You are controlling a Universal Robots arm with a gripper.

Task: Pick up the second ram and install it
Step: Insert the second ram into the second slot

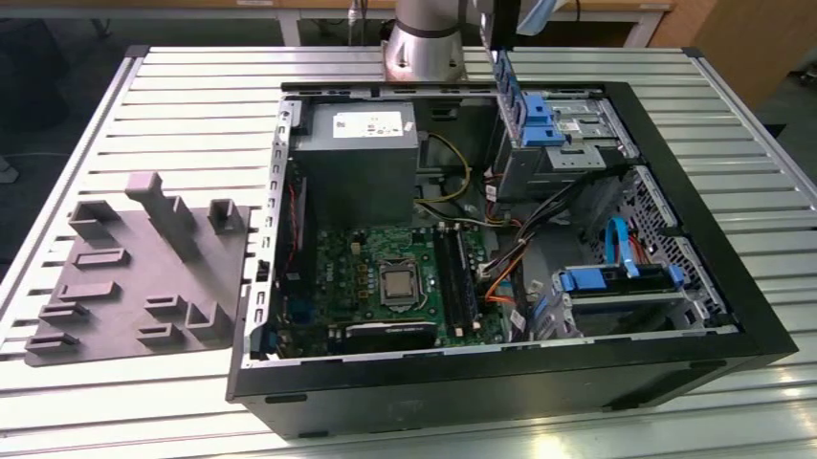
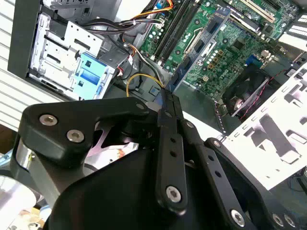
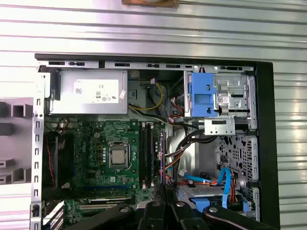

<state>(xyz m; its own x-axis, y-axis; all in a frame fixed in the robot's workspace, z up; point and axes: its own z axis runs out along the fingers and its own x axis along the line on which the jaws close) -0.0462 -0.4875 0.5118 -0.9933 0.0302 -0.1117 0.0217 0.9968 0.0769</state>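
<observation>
The second ram [image 2: 204,38] hung pinched in the gripper [image 2: 166,98] over the motherboard [image 2: 218,62]; doing this well probably meant squaring its edge with a slot [image 3: 142,153] and pressing evenly.

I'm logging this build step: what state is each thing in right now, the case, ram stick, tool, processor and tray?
computer case: lying on its side, open.
second ram: clamped in the tool over the open case, not in a slot.
tool: shut on the second ram.
processor: uncovered, no cooler on it.
grey tray: lying flat beside the case.
</observation>
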